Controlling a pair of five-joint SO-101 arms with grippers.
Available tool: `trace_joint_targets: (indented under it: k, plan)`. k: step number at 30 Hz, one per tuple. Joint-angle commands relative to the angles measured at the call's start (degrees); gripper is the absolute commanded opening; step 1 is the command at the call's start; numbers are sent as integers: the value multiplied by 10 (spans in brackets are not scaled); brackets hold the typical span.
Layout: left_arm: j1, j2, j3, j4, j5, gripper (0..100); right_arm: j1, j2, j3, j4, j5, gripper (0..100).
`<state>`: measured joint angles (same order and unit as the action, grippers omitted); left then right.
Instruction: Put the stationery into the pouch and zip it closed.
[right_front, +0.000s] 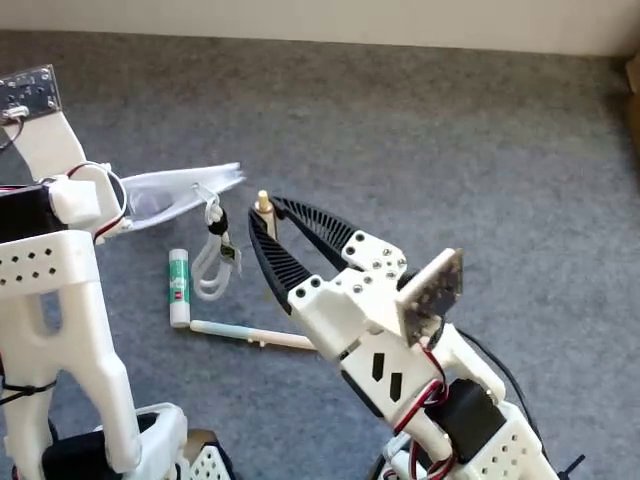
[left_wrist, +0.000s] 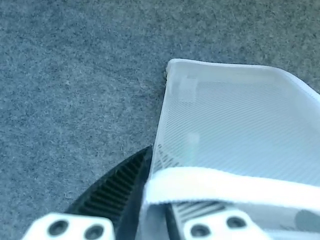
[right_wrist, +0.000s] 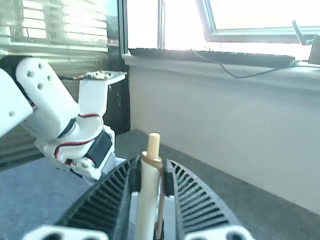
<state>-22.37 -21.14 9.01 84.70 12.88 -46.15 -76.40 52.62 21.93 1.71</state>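
Observation:
The translucent white pouch (right_front: 180, 190) is lifted off the grey carpet at the left, and my left gripper (right_front: 112, 218) is shut on its edge. In the left wrist view the pouch's mesh wall (left_wrist: 235, 130) and its white rim band lie across my left gripper (left_wrist: 155, 167), with one black finger (left_wrist: 117, 185) beside it. My right gripper (right_front: 262, 222) is shut on a cream pen (right_front: 263, 204), which stands upright just right of the pouch's open end. The right wrist view has the pen (right_wrist: 151, 150) sticking out past my right gripper (right_wrist: 150, 172).
On the carpet below the pouch lie a glue stick (right_front: 178, 288) with a green label, a white cord loop (right_front: 212, 255) hanging from the pouch's end, and a long white pen (right_front: 250, 335). The left arm's body (right_wrist: 55, 115) stands close beyond the held pen.

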Motion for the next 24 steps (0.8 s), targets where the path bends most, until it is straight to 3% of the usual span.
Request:
trace_joint_targets:
  k: [1,10,17,24]
  plan:
    - [6,10,5,-8,4,6,-6,-6,-7,-55,-1,5]
    - [6,10,4,-7,4,6,-6,0,-10,-124,-1,5]
    - [6,10,1,-6,4,6,-7,85,-57,-147,-1,5]
    - [6,10,3,-7,4,6,-59,147,-128,-147,0,5]
